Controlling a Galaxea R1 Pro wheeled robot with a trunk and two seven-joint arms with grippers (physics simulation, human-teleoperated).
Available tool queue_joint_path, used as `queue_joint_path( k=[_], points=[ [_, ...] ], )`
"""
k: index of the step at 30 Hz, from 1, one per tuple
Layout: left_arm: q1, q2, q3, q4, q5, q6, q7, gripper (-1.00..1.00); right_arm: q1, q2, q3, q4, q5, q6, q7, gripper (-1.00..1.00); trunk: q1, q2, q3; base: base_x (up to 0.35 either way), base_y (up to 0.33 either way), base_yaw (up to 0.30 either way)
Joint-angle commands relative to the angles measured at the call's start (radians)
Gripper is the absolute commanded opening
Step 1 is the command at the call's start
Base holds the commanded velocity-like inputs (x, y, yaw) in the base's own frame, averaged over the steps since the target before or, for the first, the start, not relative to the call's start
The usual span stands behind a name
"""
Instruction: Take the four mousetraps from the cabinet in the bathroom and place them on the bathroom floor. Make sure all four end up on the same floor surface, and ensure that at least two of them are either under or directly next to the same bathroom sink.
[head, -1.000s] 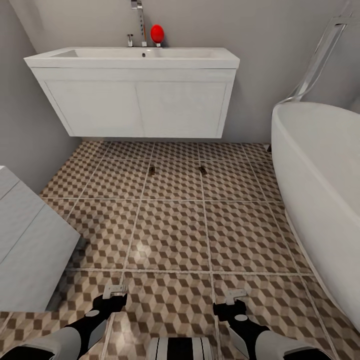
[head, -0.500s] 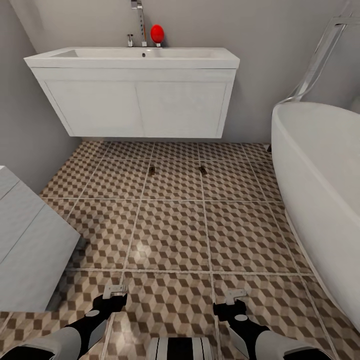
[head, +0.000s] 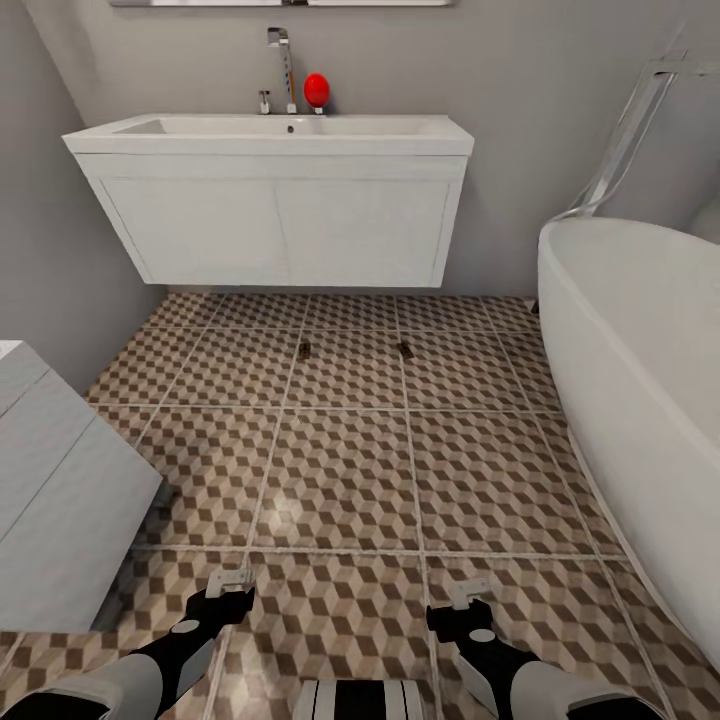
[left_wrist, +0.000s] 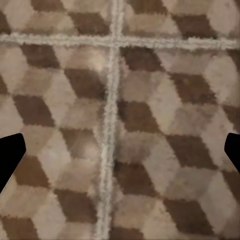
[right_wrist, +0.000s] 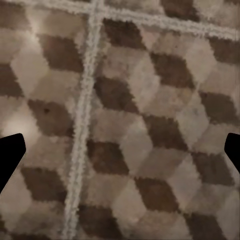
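Two small dark mousetraps lie on the bathroom floor (head: 340, 470) just in front of the sink (head: 270, 135): one mousetrap (head: 303, 349) to the left, the other mousetrap (head: 406, 349) to the right, about one tile apart. Low in the head view, my left gripper (head: 229, 579) and right gripper (head: 468, 591) hang over the tiles, well short of the traps. Each wrist view looks straight at patterned tiles. There my left gripper (left_wrist: 120, 155) and right gripper (right_wrist: 120, 155) have dark fingertips at the far edges, open, with nothing between them. The cabinet is partly in view at the left edge.
A white bathtub (head: 640, 380) runs along the right side, with a chrome fitting on the wall above it. The pale grey-white cabinet (head: 50, 490) juts in from the left. A chrome tap (head: 283, 60) and a red ball (head: 317, 89) sit on the sink's back edge.
The whole head view has shifted: the sink and traps sit slightly lower and a strip above the tap now shows, so the camera moved. Traps and grippers hold their places.
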Motion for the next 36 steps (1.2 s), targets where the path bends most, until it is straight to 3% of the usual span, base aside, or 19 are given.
queue_joint_path(
  k=[1,25,36],
  points=[
    [0.000,0.000,-0.009,0.001,0.008,-0.003,0.002,1.00,-0.001,0.000,0.007,0.002,0.003,-0.002,-0.006,1.00,0.000,0.000,-0.001,0.000,0.000,0.000],
    [0.000,-0.001,-0.009,0.002,0.008,-0.006,0.005,1.00,-0.001,0.000,0.007,0.002,0.003,-0.001,-0.006,1.00,0.000,0.000,-0.001,0.000,0.000,0.000],
    [0.000,-0.003,-0.009,0.001,0.008,-0.003,0.005,1.00,-0.001,0.000,0.007,0.002,0.003,0.000,-0.006,1.00,-0.005,0.002,0.042,0.000,0.000,0.000]
  ],
)
